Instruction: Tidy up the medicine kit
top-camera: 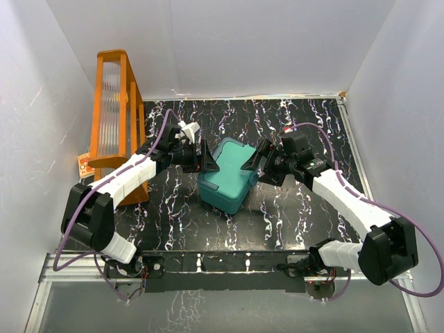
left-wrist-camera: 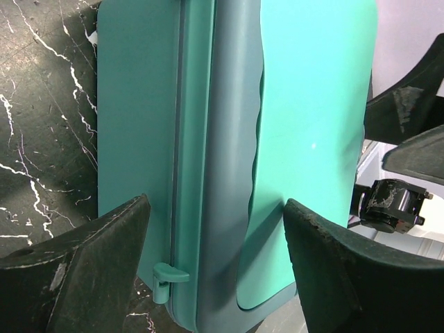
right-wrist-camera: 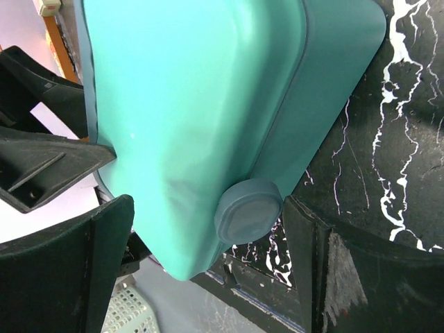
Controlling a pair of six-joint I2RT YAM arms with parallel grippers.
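Medicine kit lay long-axis near-far between left gripper and right gripper; both 2 spread wide, gripping nothing, equally near.

**Teal kit flanked by both arms on a marbled black table**

The medicine kit is seen lying slantwise near the middle of the black, white-veined table, its lid on top. The left gripper is held against the kit's left side and the right gripper against its right side, each with its dark fingers spread and pointed inward at the box. A tall orange rack is stood upright at the table's far left corner, well apart from the kit, and a small orange-and-white card is glimpsed by its foot. Purple cables are looped along both arms, and white walls are set around the table.
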